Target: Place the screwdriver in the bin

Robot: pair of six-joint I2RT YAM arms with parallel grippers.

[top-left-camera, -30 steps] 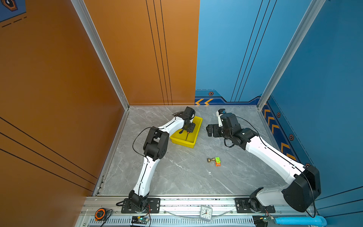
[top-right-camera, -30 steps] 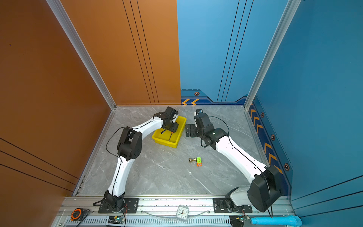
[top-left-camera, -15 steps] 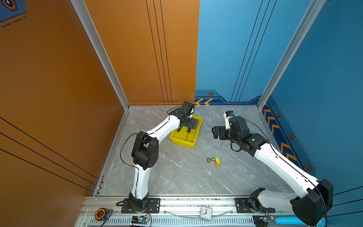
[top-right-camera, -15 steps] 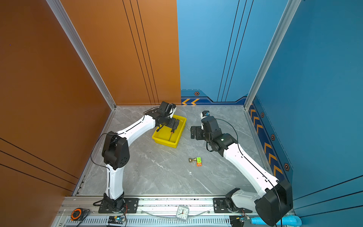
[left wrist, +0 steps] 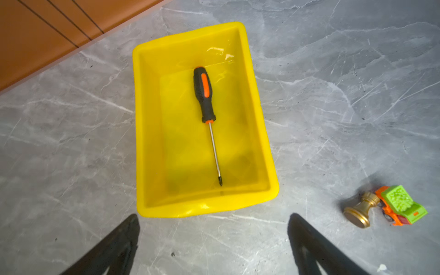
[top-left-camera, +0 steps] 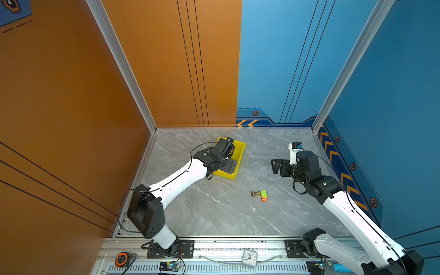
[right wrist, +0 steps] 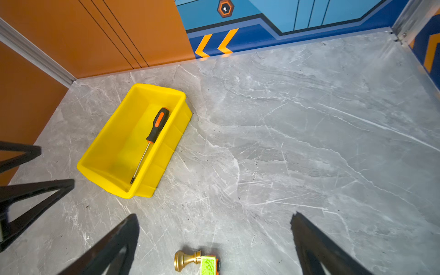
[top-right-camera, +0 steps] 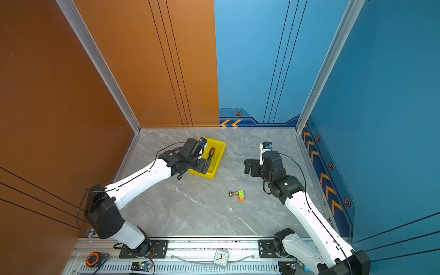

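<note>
1. The screwdriver (left wrist: 206, 104) lay flat on the floor of the bin (left wrist: 260, 114), handle toward the bench's back edge, tip near the bin's front wall.
2. The bin sat toward the bench's back, just left of the middle.
3. The left gripper (left wrist: 213, 240) hung above the bin's front end, jaws spread wide, holding nothing.
4. The right gripper (right wrist: 214, 240) stood open and empty toward the bench's right edge.
5. A brass knob (left wrist: 360, 210) touched a green-and-orange toy (left wrist: 402, 206) mid-bench.

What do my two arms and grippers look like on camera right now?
Both arms have white link shells with black joint housings and thin black cables looping alongside. The left gripper and right gripper are all black, with wedge-shaped fingers showing triangular cut-outs. Each wrist carries a small white camera block.
</note>
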